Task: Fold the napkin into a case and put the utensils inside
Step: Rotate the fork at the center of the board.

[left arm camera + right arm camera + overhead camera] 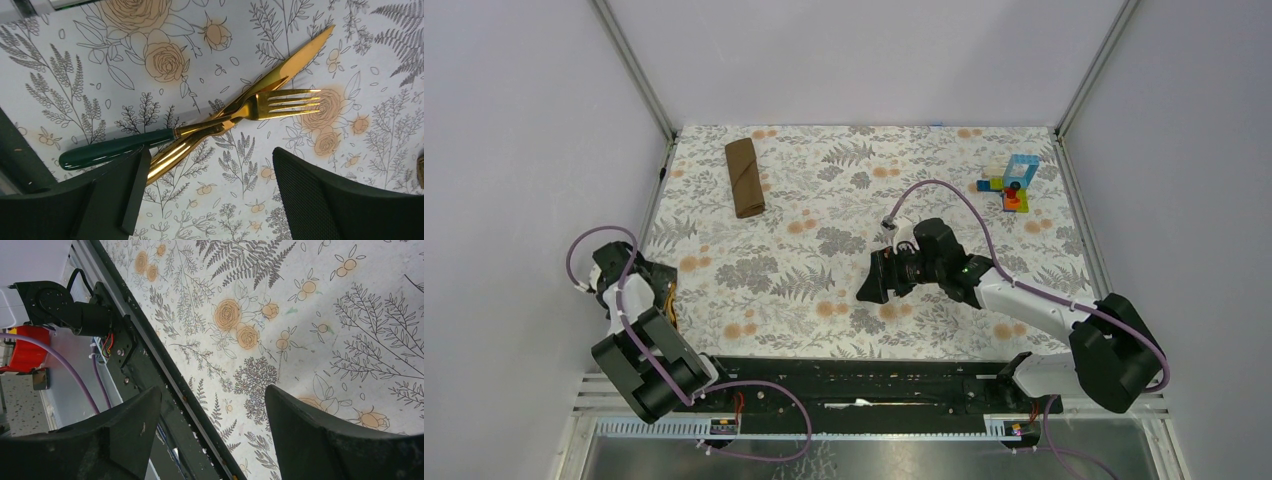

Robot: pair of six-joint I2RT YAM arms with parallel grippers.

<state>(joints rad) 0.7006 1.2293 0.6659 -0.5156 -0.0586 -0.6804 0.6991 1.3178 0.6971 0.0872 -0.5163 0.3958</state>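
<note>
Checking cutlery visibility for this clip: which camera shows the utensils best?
Left wrist: the utensils, a gold fork and knife lying crossed, appear close and sharp. Top external shows only a yellow sliver beside the left arm. Right wrist shows none.

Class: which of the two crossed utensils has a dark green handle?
The fork: its gold tines lead back to a dark green handle. The knife crossing it is gold all along.
</note>
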